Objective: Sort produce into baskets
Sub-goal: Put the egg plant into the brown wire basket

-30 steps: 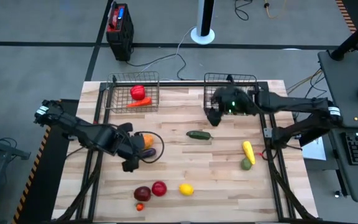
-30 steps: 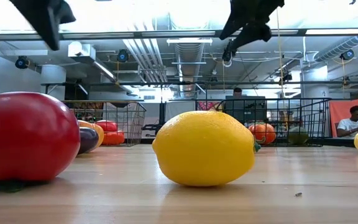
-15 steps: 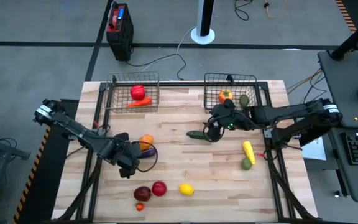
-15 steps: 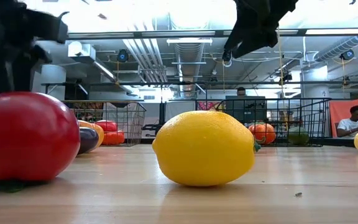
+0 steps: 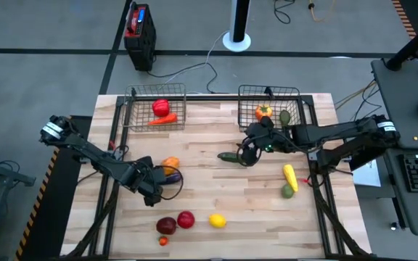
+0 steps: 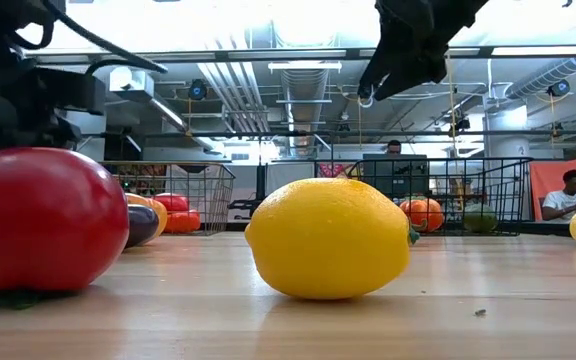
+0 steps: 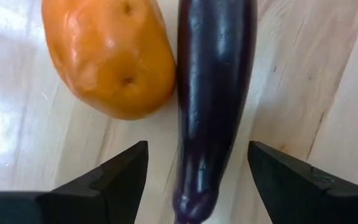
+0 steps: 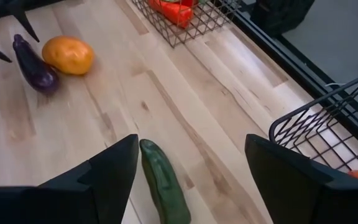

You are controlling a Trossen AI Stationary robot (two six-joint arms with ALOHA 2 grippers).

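Across the pale wooden worktop [image 5: 260,206] bare planks lie between the scattered toy produce and the two dark wire-mesh baskets [image 5: 157,109] at its far edge. From the low view a big yellow lemon [image 6: 328,238] and red tomato [image 6: 33,220] block most else. Left tool [image 5: 160,190] hangs spread, gripping nothing, its fingers either side of the glossy purple eggplant [image 7: 213,93] beside an orange potato-shaped piece [image 7: 110,56]. Right tool [image 5: 244,155] is spread and empty over the dark green cucumber [image 8: 163,183].
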